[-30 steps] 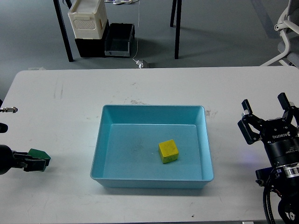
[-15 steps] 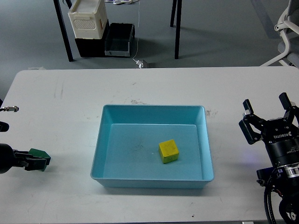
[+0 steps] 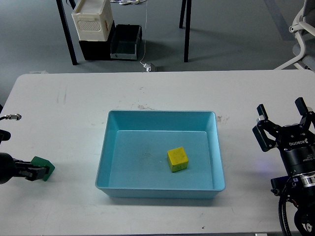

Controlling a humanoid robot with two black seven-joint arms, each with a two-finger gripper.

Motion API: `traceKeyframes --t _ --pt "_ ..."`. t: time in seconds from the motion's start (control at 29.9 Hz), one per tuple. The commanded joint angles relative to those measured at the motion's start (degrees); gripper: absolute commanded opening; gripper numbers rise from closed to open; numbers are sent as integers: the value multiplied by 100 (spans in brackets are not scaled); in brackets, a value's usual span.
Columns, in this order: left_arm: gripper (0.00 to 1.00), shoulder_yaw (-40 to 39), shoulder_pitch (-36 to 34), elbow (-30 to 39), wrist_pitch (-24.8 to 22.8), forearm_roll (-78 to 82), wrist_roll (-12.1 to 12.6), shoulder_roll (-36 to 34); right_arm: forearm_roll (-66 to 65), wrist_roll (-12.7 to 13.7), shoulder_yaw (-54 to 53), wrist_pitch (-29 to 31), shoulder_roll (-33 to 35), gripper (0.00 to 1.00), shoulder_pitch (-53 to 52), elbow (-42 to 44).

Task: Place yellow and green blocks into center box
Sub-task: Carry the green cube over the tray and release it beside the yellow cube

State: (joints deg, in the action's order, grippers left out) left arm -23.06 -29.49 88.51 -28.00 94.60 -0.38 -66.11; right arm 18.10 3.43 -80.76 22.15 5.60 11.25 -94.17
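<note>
The left gripper [image 3: 35, 171] clamped the small green cube block [image 3: 43, 168] over the white table [image 3: 74, 108]. The right gripper [image 3: 284, 121] stood wide apart, holding nothing. The yellow cube block [image 3: 177, 159] sat inside the light-blue plastic box [image 3: 106, 147].

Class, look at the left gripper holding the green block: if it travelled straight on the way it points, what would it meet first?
Probably the white table top, since the left gripper with the green block points steeply down over bare table; height is unclear.

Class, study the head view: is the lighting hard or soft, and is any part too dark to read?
Head view: soft, even lighting; the blue box and yellow block cast only faint shadows. The left pincer at the green block is dark, its fingers hard to separate. A bluish glow lies beside the right pincer.
</note>
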Motion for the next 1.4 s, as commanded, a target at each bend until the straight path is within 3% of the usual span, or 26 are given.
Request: traceKeyframes --t 0.0,0.2,0.37,0.63,0.8,0.87,1.04,1.14,1.3,1.34,1.37 --pt "0 -23 -748 456 0 -616 29 -174 0 0 8 0 -7 100 0 22" --pt "0 12 -2217 615 0 -2462 11 -114 0 0 -54 -9 2 100 0 30" --pt "0 231 -2859 606 0 -2947 -24 817 0 0 -45 -9 2 100 -62 118" --pt "0 2128 -3993 352 0 -3080 -6 2478 -61 -9 -54 -9 -7 100 -281 382" --pt "0 2780 -4477 18 0 -3018 29 3270 -79 -9 -63 -9 2 100 -308 461" --pt "0 3060 -4591 -175 0 -2974 73 3577 -88 -9 -72 -9 -7 100 -308 461" --pt "2 3606 -4855 -448 0 -2974 521 4062 -88 -9 -80 -9 2 100 -299 452" --pt "13 3589 -4864 -483 0 -3009 521 4088 -88 -9 -98 -9 2 100 -281 444" --pt "74 3572 -4873 -562 0 -3053 416 4097 -88 -9 -98 -9 -7 100 -308 452" --pt "83 3572 -4873 -615 0 -3053 407 4097 -88 -9 -98 -9 -7 100 -308 452" --pt "84 3572 -4864 -633 0 -3071 398 4097 -88 -9 -89 -9 -7 100 -308 452"
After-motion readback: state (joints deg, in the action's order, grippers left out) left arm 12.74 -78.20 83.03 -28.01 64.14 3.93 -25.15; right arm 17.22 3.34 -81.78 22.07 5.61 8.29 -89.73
